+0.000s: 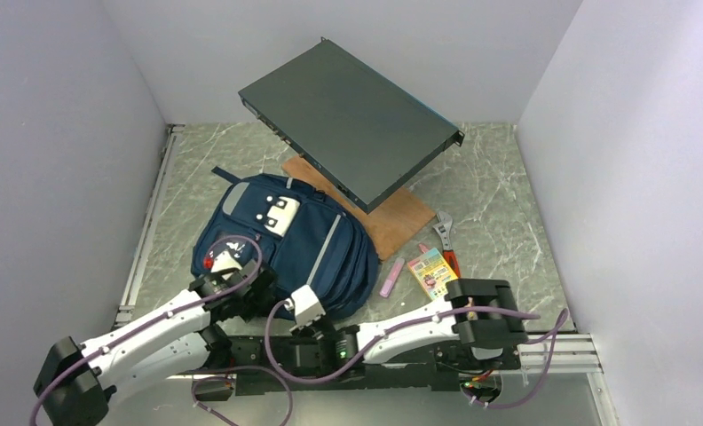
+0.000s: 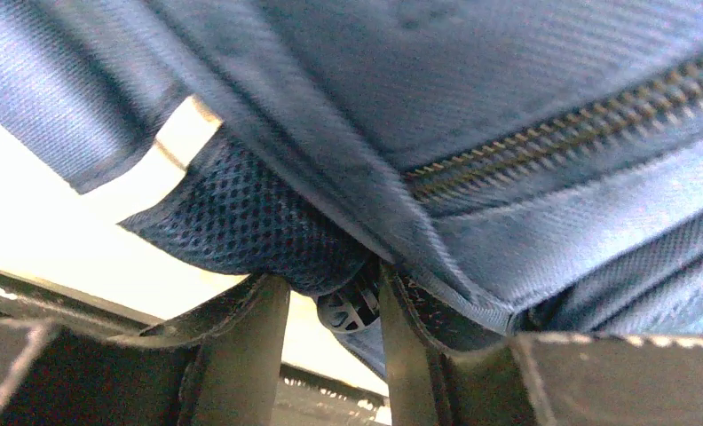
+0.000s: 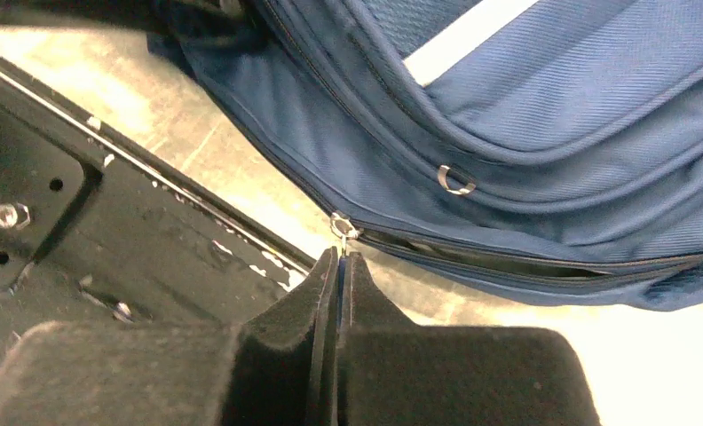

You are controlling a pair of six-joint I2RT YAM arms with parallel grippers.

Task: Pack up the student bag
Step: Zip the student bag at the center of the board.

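The student bag [image 1: 286,244], navy with grey stripes, lies flat on the table just in front of both arms. My left gripper [image 1: 240,286] is at the bag's near left corner. In the left wrist view the left gripper [image 2: 330,286] is open, its fingers [image 2: 241,346] astride a bulge of dark mesh fabric [image 2: 259,231] and a small black plastic part [image 2: 348,306]. My right gripper [image 1: 305,306] is at the bag's near edge. Seen from the right wrist, the right gripper [image 3: 340,259] is shut on the pull of a zip slider [image 3: 342,225], beside a partly open zip [image 3: 508,262].
A large dark flat box [image 1: 348,120] leans over a wooden board [image 1: 397,222] behind the bag. Right of the bag lie a pink marker [image 1: 391,277], a colourful card pack [image 1: 432,271] and a wrench [image 1: 446,235]. The black base rail [image 3: 153,240] runs below the bag.
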